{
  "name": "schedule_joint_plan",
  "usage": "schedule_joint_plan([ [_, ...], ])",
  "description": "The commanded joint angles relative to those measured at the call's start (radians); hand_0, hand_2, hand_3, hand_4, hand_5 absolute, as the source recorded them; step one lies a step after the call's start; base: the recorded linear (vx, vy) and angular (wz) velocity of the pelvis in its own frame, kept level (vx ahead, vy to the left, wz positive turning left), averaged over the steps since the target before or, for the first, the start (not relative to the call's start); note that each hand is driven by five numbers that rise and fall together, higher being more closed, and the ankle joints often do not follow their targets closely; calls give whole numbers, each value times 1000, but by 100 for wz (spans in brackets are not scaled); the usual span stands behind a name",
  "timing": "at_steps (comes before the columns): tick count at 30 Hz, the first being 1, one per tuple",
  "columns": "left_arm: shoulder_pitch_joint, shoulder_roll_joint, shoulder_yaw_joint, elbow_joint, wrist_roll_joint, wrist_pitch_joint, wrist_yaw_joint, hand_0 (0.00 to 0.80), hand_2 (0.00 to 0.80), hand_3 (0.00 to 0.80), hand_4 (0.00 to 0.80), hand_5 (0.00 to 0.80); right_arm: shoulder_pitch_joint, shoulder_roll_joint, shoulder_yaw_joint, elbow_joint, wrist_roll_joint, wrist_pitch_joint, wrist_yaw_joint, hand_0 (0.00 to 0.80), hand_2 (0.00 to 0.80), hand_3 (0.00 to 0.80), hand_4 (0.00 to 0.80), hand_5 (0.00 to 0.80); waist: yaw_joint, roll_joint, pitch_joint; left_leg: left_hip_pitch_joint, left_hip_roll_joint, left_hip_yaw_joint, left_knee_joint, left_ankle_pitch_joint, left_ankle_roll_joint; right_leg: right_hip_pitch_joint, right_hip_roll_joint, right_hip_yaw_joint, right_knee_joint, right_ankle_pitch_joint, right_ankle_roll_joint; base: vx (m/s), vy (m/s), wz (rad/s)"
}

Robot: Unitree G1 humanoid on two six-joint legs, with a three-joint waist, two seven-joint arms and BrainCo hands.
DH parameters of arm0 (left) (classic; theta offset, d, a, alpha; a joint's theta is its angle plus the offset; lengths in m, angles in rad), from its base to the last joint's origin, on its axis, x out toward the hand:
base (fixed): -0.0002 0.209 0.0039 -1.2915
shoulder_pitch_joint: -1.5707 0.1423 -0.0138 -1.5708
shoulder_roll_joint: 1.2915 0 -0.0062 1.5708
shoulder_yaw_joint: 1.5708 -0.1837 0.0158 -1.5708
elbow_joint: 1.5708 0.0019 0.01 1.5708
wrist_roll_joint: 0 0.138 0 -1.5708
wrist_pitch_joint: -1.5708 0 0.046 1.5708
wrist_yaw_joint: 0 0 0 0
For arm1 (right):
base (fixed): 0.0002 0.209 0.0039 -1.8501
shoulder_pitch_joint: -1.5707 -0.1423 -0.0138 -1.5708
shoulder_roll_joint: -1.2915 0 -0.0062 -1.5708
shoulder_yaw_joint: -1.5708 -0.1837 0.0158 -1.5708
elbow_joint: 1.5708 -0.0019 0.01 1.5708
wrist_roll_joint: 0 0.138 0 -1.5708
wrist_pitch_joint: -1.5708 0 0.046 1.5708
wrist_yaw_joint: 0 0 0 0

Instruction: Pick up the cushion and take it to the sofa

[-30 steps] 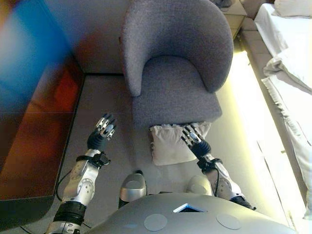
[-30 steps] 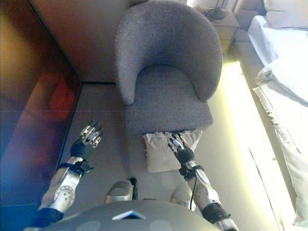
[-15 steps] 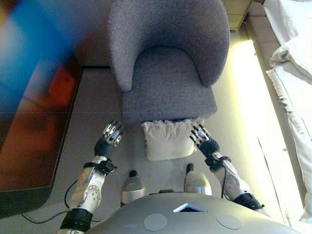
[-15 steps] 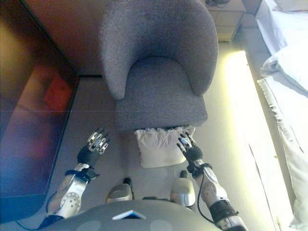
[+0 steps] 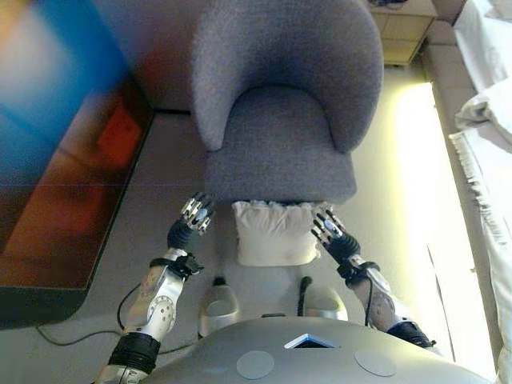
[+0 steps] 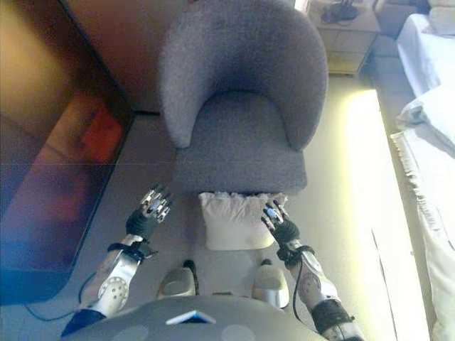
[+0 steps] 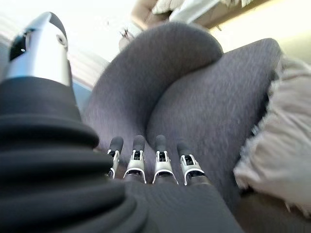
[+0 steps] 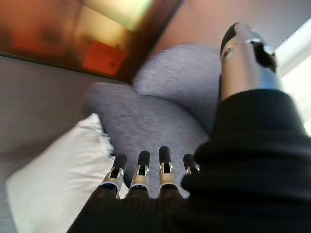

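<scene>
The white cushion (image 5: 275,233) lies flat on the floor (image 5: 160,172) against the grey armchair's (image 5: 280,120) front, long axis crosswise; left hand (image 5: 194,216) and right hand (image 5: 330,230) flank it, fingers straight, holding nothing

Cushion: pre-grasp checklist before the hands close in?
1. Cushion on floor against the chair front: ok.
2. Left hand open, beside the cushion's left edge, apart from it: ok.
3. Right hand open at the cushion's right edge: ok.
4. Right hand contact with cushion: cannot tell.
5. Cushion between both hands: ok.
6. Cushion held: not ok, neither hand grips it.
</scene>
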Motion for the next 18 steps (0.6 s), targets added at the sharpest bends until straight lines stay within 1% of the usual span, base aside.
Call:
schedule_joint_plan([
  [1,17,37,75,-51,-8,-62,-23,0,0,0,0,0,-37,50,1,-70,13,-60,11,0,0,0,0,0,29,-44,11,-84,0,-39,2,122,-2,155,-32,28,-26,-13,5,172,103,-19],
  [3,1,47,79,-62,-13,-56,-13,0,0,0,0,0,-18,55,7,-91,13,-48,20,0,0,0,0,0,20,-43,2,-76,-3,-16,8,106,6,158,-47,28,-19,-16,11,186,84,2],
  [4,-10,57,76,-67,-12,-53,8,0,0,0,0,0,-9,58,12,-95,2,-47,17,0,0,0,0,0,16,-43,-7,-71,-9,-7,8,98,15,162,-54,26,-21,-14,15,202,68,-3],
  [6,-21,64,80,-61,-22,-49,0,0,0,0,0,0,-12,62,16,-93,-2,-48,6,0,0,0,0,0,15,-45,-17,-68,-16,-1,17,88,23,165,-64,26,-20,-11,22,202,72,-7],
  [10,-29,73,68,-46,6,-33,-8,0,0,0,0,0,-21,68,-5,-74,-6,-35,-15,0,0,0,0,0,8,-50,-28,-78,-14,15,70,57,28,176,-72,35,-8,-21,28,152,69,-3],
  [12,-31,80,55,-28,31,-27,-10,0,0,0,0,0,-9,68,-26,-68,-5,-41,-23,0,0,0,0,0,3,-53,-36,-83,-12,45,83,46,36,198,-79,21,-14,-23,31,97,66,2],
  [14,-30,84,50,-20,37,-27,-20,0,0,0,0,0,5,68,-35,-78,1,-44,-27,0,0,0,0,0,6,-60,-44,-84,-29,51,87,34,46,201,-98,8,-18,2,35,28,63,1],
  [16,-27,83,41,-30,30,-37,-13,0,0,0,0,0,0,66,-33,-73,-1,-50,-17,0,0,0,0,0,14,-65,-46,-81,-57,38,81,20,63,185,-121,10,-2,30,39,-29,80,-3],
  [18,-28,80,30,-27,45,-52,-10,0,0,0,0,0,-25,77,-29,-55,2,-51,-19,0,0,0,0,0,24,-72,-43,-75,-98,24,84,-5,95,145,-148,18,82,98,41,-44,111,-8],
])
